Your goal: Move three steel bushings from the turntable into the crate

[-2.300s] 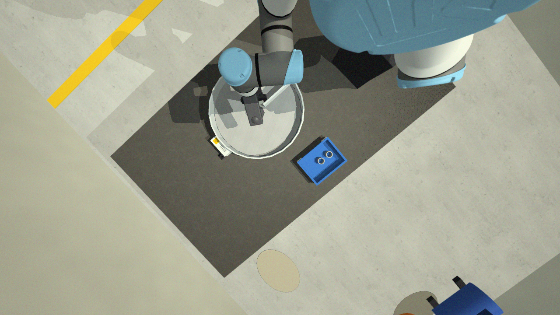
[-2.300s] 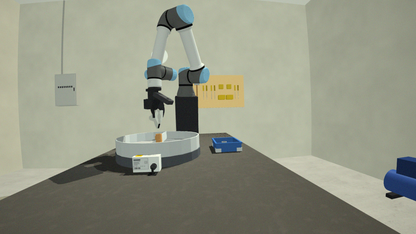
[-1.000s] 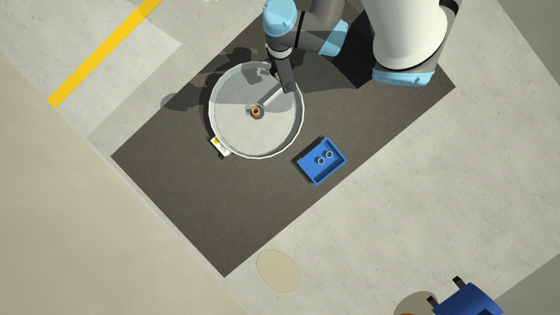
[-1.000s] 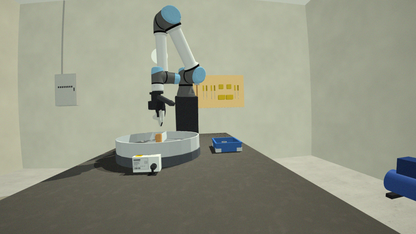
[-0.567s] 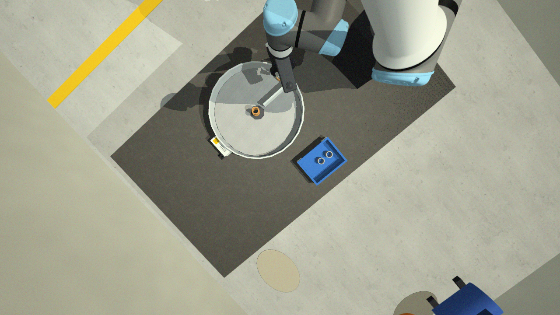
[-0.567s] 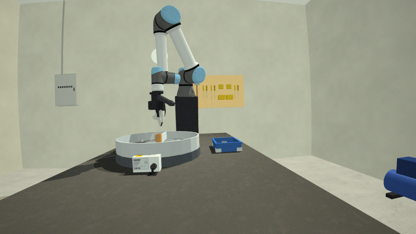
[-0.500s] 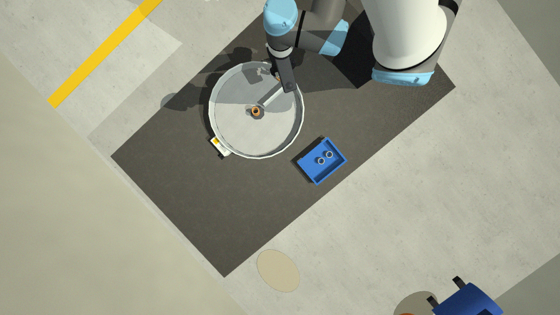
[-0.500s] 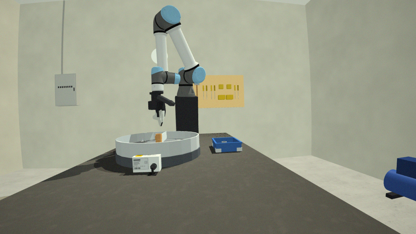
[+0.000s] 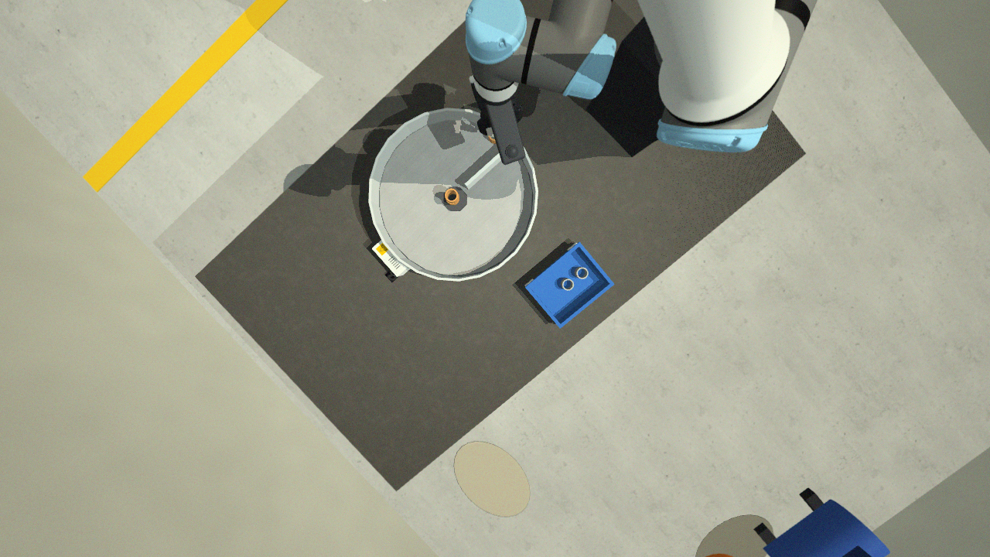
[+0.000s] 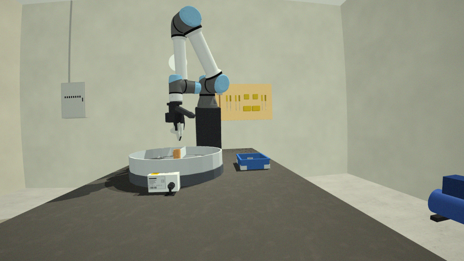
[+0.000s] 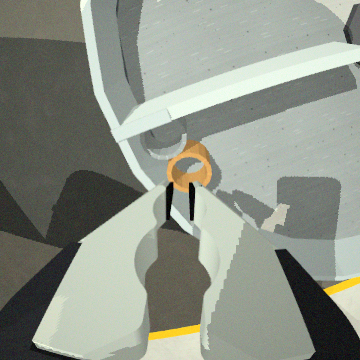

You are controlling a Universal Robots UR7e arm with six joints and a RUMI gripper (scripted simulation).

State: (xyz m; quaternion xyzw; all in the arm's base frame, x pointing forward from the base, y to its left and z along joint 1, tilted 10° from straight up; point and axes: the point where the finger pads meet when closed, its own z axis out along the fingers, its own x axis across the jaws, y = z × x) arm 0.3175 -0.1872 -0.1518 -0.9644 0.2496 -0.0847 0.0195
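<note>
Steel bushing [image 11: 167,154], the loose one: on the turntable [image 9: 372,207] [image 10: 175,167] [image 11: 92,65], past the tool's [image 9: 487,125] [image 10: 179,139] [image 11: 180,200] tips and a bit left in the wrist view, tucked by the divider [image 9: 482,170] [image 11: 240,82]. Looks upright, partly shaded; can't tell if it touches the divider. Tool: nearly closed, narrow gap between tips, nothing held, hanging above the rim.

Near orange bushing [image 9: 491,139] [image 11: 172,170]: just ahead of the tips, right beside the steel one; contact unclear. Far orange bushing [image 9: 453,204] [image 10: 176,153]: mid-turntable, well off from the tool. Crate [image 9: 587,305] [image 10: 253,163]: apart from the turntable, well away from the tool on the same surface [image 9: 311,332], with the steel pair [image 9: 567,284] inside.

Handling, judged: stiff, smallish but dense, smooth wall may slip, not fragile. Take it across the outer wall, both sides; open first, angle the fingers so neither hits divider or orange neighbour. Could knock the neighbour.

Counts: steel 3 visible (1 turntable, 2 crate); orange 2; crate 1; turntable 1; divider 1. Likely two of three done, last pick left.

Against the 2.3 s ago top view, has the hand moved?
Yes. The hand has shifted from above the middle of the turntable to over its upper-right rim.
</note>
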